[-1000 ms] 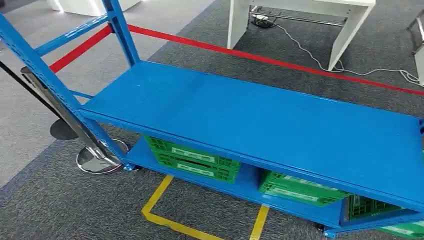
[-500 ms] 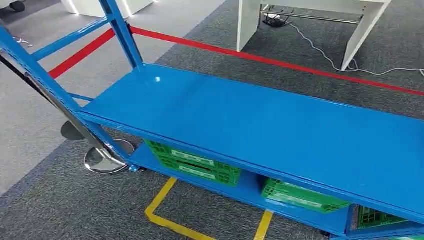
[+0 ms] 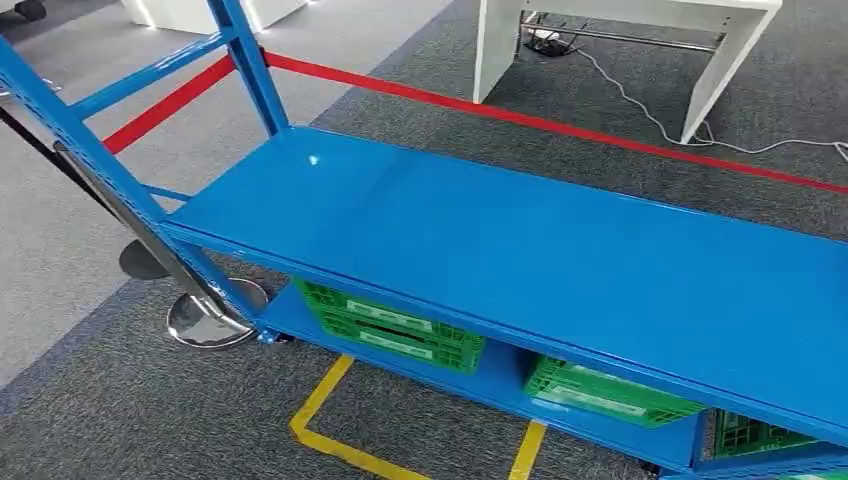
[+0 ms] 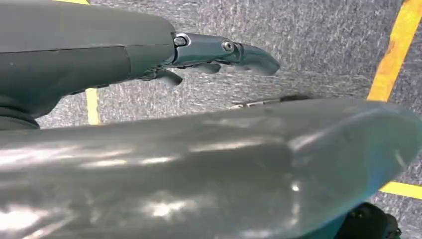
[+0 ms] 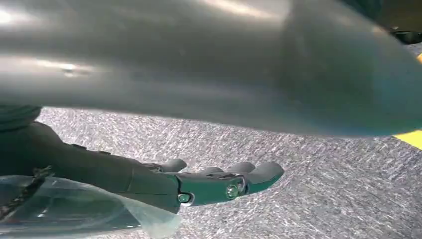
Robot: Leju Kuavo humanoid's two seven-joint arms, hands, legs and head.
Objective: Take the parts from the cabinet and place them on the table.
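**Green crates on the cabinet's lower shelf; both hands hold nothing**

One blue cabinet (image 3: 520, 250) stands ahead, an open steel rack with a bare upper shelf. On its lower shelf I see green crates in three places: a stack of two towards the cabinet's left end, more near the middle, and more to the right, seen through their mesh sides. The upper shelf overhangs them all, so their contents are hidden and no parts can be made out.

One red belt (image 3: 520, 118) runs behind the cabinet and across its full length. One chrome stanchion base (image 3: 205, 315) sits just beside the cabinet's front left foot, with one darker base (image 3: 145, 260) further left. One outline of yellow tape (image 3: 320, 420) is marked on the grey carpet (image 3: 120, 410) in front of the cabinet. One white table (image 3: 720, 60) stands beyond the belt, well apart from the cabinet, with a cable (image 3: 640, 100) trailing on the floor under it.

The left hand (image 4: 219, 50) hangs over the carpet, its fingers stretched out and close together, with nothing in them. The right hand (image 5: 219, 184) also hangs over the carpet with its fingers extended side by side and nothing between them. A clear film lies near its wrist. I cannot tell what it is.
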